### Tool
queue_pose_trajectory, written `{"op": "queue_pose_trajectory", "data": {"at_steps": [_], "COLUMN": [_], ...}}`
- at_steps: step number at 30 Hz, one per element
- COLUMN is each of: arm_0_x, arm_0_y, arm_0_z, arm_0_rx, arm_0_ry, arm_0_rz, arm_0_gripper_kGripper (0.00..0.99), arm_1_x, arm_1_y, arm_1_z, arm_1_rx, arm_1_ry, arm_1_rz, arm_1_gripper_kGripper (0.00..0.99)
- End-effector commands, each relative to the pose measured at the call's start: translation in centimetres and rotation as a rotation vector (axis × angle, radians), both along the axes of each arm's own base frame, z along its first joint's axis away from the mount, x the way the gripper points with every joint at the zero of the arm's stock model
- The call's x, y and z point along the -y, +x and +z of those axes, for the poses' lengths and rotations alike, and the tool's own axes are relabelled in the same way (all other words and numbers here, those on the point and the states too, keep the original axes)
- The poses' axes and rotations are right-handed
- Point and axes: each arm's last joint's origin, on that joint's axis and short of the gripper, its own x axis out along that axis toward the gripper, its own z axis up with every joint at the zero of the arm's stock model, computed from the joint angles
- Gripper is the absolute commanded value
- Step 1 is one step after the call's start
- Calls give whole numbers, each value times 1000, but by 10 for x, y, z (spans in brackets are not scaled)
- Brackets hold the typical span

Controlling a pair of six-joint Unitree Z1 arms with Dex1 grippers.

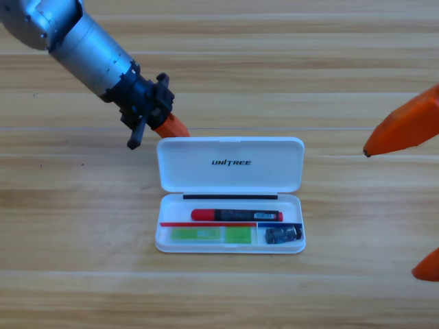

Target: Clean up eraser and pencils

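- In the lower middle of the frame, the white case (230, 195) lies open on the wooden counter (82, 226), its lid (230, 164) folded back toward the top of the picture.
- All three items are already packed, as I read it: the black pencil (236, 215) with the red end lies along the tray's upper slot, the green pencil (209, 235) sits in the lower-left compartment, and the eraser (283, 235) rests in the lower-right compartment.
- Nothing belonging to the job lies loose on the counter, so the sorting looks finished to me; what appears left is shutting the lid.
- I have the left gripper (171, 127) reaching in from the upper left of the frame, its orange fingers (175, 128) at the lid's top-left corner, touching or just short of it; I cannot tell which. They read as one closed wedge with no gap between them, and they carry nothing.
- My guess is that this arm is placed to tip the lid forward over the tray.
- The right gripper (414, 199) waits at the right edge, cut off by the frame, its two orange tips spread well apart and empty.
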Motion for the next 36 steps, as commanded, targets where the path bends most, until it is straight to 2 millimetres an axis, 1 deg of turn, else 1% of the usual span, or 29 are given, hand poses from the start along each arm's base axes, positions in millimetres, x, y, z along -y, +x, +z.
{"op": "queue_pose_trajectory", "data": {"at_steps": [1,9,14,19,25,31,36], "arm_0_x": [14,20,25,30,36,42,42], "arm_0_y": [-2,-15,-29,-44,-57,-62,-67], "arm_0_z": [-25,-13,-2,3,1,-10,-19], "arm_0_rx": [-54,-54,-67,-69,-83,-102,-110], "arm_0_ry": [35,35,33,34,48,61,66], "arm_0_rz": [-18,-36,-63,-91,-118,-137,-146], "arm_0_gripper_kGripper": [0,0,0,0,0,0,0], "arm_1_x": [1,-1,-1,-1,-2,-3,-3], "arm_1_y": [5,6,7,6,7,7,7], "arm_1_z": [-12,-13,-14,-14,-15,-15,-15], "arm_1_rx": [-36,-40,-43,-44,-50,-51,-51], "arm_1_ry": [-16,-21,-23,-22,-26,-27,-25], "arm_1_rz": [-12,-12,-11,-10,-10,-10,-8], "arm_1_gripper_kGripper": [990,989,989,989,989,989,989]}}
